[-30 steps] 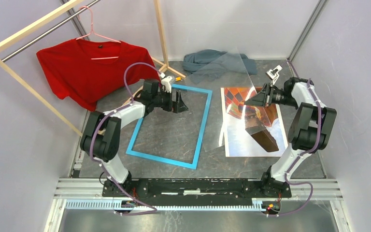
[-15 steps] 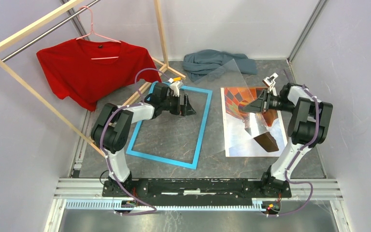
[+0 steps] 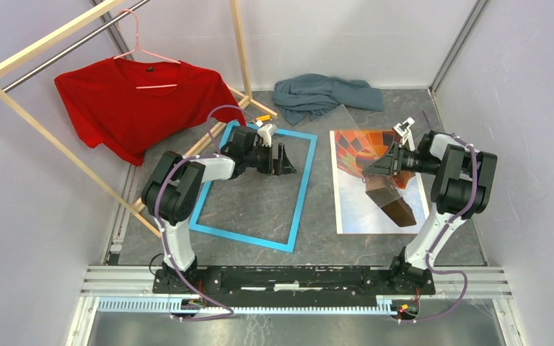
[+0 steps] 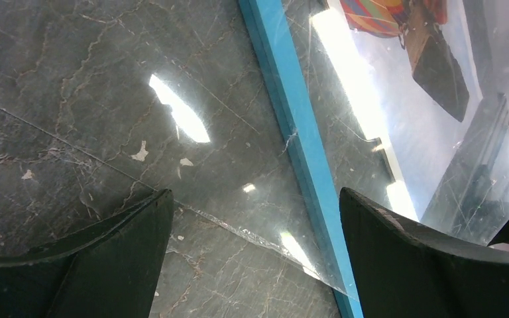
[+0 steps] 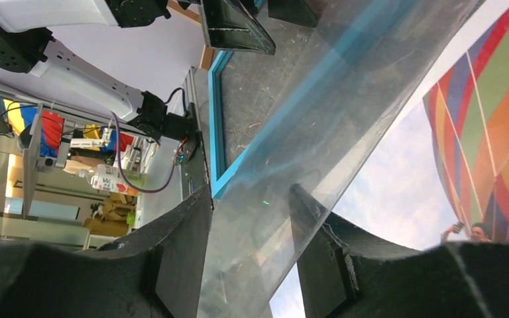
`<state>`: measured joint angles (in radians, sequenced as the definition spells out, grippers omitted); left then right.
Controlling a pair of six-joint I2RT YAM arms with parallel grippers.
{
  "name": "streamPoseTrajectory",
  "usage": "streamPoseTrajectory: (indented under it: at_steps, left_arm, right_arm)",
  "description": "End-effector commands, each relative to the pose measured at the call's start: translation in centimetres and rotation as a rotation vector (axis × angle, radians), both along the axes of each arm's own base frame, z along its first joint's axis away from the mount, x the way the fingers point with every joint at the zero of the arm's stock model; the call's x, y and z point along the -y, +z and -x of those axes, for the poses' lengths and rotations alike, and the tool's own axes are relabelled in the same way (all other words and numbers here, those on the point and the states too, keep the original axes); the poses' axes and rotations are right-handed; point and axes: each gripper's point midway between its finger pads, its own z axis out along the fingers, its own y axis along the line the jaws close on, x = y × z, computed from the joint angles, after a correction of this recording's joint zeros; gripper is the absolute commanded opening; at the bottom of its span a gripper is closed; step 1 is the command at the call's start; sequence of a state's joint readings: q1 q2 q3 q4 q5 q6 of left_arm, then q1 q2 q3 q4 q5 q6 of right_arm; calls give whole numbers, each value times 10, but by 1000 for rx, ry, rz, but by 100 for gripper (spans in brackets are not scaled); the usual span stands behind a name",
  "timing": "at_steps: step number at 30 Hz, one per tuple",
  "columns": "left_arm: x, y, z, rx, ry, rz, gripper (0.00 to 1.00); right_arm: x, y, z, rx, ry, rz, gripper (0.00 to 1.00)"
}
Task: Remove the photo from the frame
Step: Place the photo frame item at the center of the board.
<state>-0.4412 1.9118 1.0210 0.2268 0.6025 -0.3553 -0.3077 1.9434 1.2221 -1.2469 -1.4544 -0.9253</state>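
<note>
Paper photo [image 3: 361, 209], likely light, floppy: pinch 3 o'clock edge. Left gripper [image 3: 283, 160] wide, empty; right gripper [image 3: 366, 170] half parted, clear sheet [image 5: 258, 232] between.

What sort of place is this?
Probably a robotics lab test cell: plain pale enclosure walls, two black-and-white robot arms bolted to an aluminium rail, and staged props like a red T-shirt on a wooden rack.

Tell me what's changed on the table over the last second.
The right pincer lowered the clear sheet from a steep tilt down toward the photo, then opened, so it no longer clamps the sheet. The left pincer shifted slightly right over the frame and stayed open. The frame, photo, red shirt and grey cloth stayed put.
</note>
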Motion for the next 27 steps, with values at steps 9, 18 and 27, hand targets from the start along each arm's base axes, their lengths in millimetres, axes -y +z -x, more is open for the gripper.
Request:
streamPoseTrajectory:
  at_steps: [9,18,27]
  left_arm:
    - [6,22,-8,57,-2,3,100]
    - [2,45,-8,122,-10,-9,100]
    - [-5,49,-12,140,1,-54,100]
  right_arm:
    - [23,-25,7,12,15,166,61]
    - [43,-55,-6,11,-70,408,68]
    - [39,-63,7,15,-19,470,69]
